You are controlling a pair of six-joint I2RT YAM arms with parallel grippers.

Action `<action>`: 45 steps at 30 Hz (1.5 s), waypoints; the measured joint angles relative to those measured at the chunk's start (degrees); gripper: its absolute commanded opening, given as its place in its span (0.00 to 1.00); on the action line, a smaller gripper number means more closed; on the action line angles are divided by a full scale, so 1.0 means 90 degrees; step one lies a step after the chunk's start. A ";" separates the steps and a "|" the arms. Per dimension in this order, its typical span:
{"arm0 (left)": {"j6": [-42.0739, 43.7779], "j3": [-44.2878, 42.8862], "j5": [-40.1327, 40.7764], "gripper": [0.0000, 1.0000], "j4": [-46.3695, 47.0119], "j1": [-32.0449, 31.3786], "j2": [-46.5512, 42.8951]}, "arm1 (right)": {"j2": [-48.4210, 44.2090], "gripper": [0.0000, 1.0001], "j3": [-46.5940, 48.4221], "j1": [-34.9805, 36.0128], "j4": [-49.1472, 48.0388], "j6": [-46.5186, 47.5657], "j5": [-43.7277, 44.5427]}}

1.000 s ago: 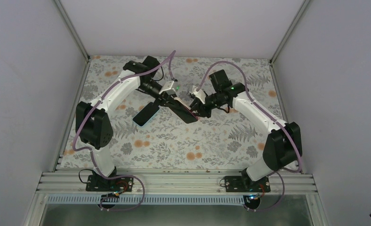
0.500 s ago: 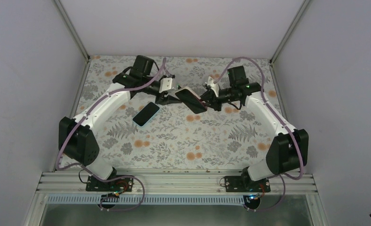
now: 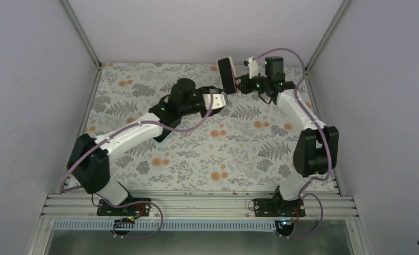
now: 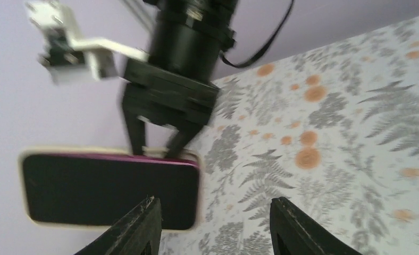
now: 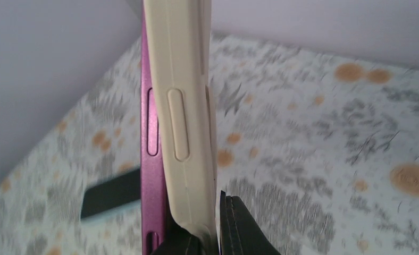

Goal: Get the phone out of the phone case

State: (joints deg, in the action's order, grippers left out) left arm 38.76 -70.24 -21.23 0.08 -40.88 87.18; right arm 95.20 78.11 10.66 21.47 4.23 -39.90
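Task not done. Your right end effector (image 4: 157, 146) pinches the case (image 5: 183, 106) at one edge, upright in the air near the back wall. The purple phone (image 5: 146, 175) is still inside, one side peeling out. Your left end effector (image 4: 215, 228) is wide and empty.

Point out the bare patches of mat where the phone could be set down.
Roomiest: the near-centre mat, between the left arm and the right arm. Also free: the far left corner, between the wall and the left arm. Crowded: far centre, where the open left gripper faces the cased phone in the right gripper.
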 measured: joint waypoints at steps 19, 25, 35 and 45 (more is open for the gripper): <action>-0.0384 0.0124 0.3123 0.50 0.2997 -0.0311 0.1579 | 0.1319 0.03 0.1367 0.0488 -0.0911 -0.2387 0.0515; -0.0386 0.0078 0.3347 0.49 0.3235 -0.0321 0.1695 | 0.1367 0.03 0.1382 0.0474 -0.0935 -0.2450 0.0512; -0.0430 0.0078 0.3415 0.49 0.3315 -0.0323 0.1846 | 0.1365 0.03 0.1387 0.0481 -0.1013 -0.2555 0.0466; -0.0432 -0.0053 0.3929 0.49 0.3429 -0.0301 0.2074 | 0.1132 0.03 0.1190 0.0483 -0.1253 -0.2815 0.0308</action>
State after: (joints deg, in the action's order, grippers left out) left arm 34.87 -70.72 14.13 30.94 -43.59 105.84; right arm 105.38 88.82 15.00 10.20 -21.10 -37.12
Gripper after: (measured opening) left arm 0.494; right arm 0.076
